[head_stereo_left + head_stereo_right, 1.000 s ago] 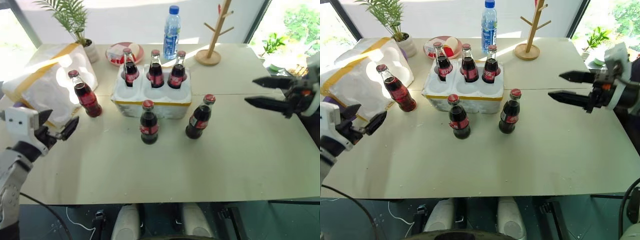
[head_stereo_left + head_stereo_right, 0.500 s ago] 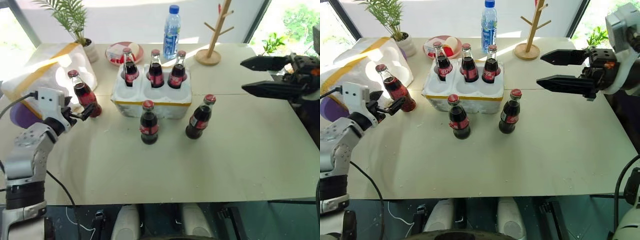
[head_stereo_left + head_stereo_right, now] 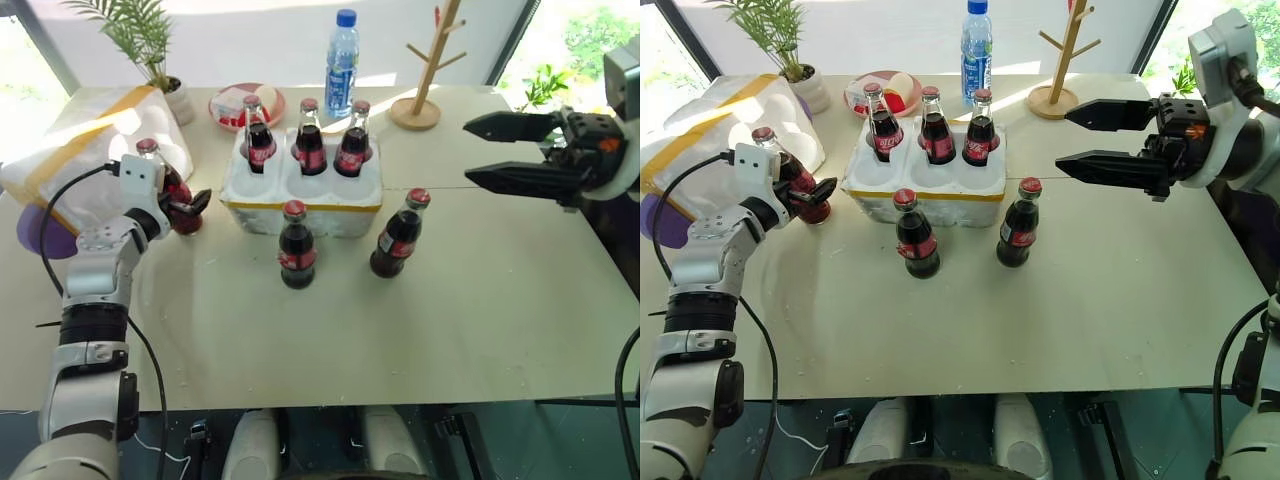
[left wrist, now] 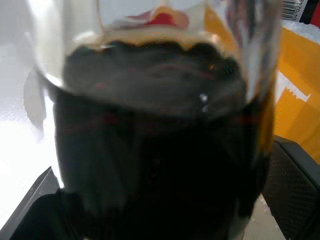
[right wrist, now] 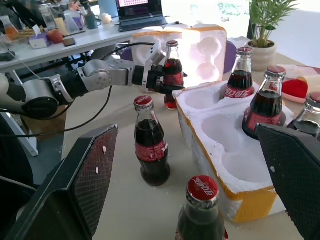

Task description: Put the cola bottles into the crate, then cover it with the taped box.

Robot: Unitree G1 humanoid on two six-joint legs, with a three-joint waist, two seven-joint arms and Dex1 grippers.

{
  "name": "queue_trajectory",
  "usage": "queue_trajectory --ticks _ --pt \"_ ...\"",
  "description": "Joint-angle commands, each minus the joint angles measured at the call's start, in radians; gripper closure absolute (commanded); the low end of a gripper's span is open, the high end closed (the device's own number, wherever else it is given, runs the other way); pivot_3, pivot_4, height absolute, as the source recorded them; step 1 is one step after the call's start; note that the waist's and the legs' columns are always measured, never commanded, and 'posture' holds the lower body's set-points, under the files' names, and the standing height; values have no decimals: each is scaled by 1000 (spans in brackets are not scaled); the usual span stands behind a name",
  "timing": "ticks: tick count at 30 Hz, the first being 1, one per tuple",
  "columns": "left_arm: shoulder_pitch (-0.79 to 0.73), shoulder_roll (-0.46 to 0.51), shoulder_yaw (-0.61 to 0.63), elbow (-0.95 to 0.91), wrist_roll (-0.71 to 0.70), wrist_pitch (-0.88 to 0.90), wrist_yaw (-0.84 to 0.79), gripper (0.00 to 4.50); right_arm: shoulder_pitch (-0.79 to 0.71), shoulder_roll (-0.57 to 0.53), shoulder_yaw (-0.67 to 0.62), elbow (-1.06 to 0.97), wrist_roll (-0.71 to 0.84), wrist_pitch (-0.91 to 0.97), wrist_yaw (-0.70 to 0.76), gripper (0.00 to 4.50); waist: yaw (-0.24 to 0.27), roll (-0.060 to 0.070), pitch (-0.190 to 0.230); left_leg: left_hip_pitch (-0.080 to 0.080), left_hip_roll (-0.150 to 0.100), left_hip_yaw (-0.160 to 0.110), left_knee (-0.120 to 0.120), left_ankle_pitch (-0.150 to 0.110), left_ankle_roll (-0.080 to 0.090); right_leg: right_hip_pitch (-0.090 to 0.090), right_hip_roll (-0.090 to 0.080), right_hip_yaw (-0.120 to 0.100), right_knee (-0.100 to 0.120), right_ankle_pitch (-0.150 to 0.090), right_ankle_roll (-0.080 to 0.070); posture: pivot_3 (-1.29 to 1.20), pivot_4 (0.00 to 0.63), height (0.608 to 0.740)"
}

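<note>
From the head views, a pale table fronts bright windows; a potted plant, a plate, a water bottle and a wooden rack line its far edge. The crate holds three cola bottles; two more stand before it. The left gripper brackets a sixth bottle beside the taped box; whether it grips, I cannot tell. The left wrist view shows dark glass between the fingers. The right wrist view shows desks behind; the right gripper hangs wide, empty.
</note>
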Motion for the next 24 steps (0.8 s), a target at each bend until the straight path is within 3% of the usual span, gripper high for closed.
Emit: queue_trajectory --ticks 1,8,14,17,24 --pt "-1 25 18 -44 -6 5 -25 1697 -32 -6 -25 -15 5 -15 -19 0 0 0 0 0 0 0 0 0 0 0 0 0 0 0 0 0 150 740" --pt "57 99 91 -272 -109 149 -85 1641 -22 -1 -32 -12 -1 -27 -49 0 -3 -1 1 0 2 -1 0 0 0 -1 0 1 0 0 0 0 150 740" --pt "-85 141 119 -427 -361 404 -220 1641 -14 2 -23 -7 -20 -45 -54 0 20 -3 2 -2 1 -1 1 0 -1 -1 -2 0 0 0 0 0 150 740" --pt "-204 129 96 -385 -420 471 -267 1641 -10 5 -19 -2 -29 -52 -59 0 25 -3 2 -3 0 -1 2 0 -1 -1 -1 -1 0 0 0 0 150 740" --pt "-414 34 -93 -55 -203 231 -332 1641 20 15 -20 -29 -41 -57 -91 0 21 -2 2 -1 -1 -1 2 1 -2 0 3 0 1 0 0 0 150 740"
